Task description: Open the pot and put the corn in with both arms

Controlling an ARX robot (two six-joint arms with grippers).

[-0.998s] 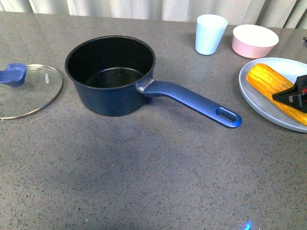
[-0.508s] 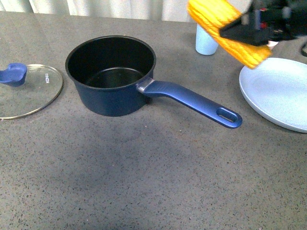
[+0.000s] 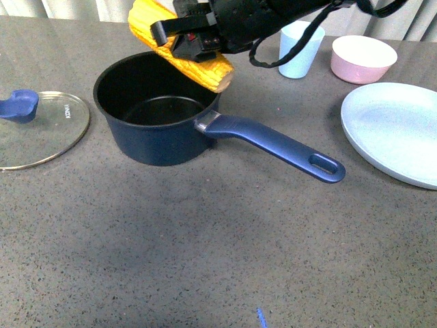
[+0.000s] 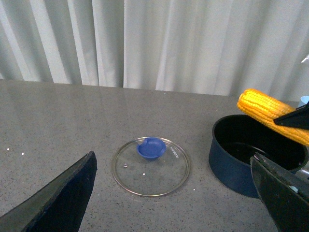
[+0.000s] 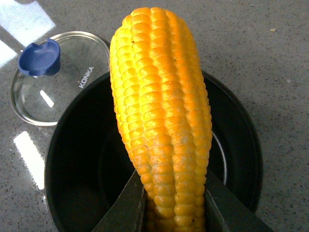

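So the right gripper point(image 5: 172, 180) is clamped on the fat yellow corn cob point(image 5: 159, 111), one jaw either side, with the dark blue saucepan point(image 3: 136, 145) sitting open right below. The cob looks stiff, bumpy and maybe slick, so I'd grip mid-body. The left gripper point(image 4: 172, 159) gapes wide and empty, and the round glass lid point(image 4: 145, 174) lies flat beyond its jaws.

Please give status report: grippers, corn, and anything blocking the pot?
Right gripper shut on corn, above open pot. Left gripper open, empty. Lid lies aside; pot mouth clear.
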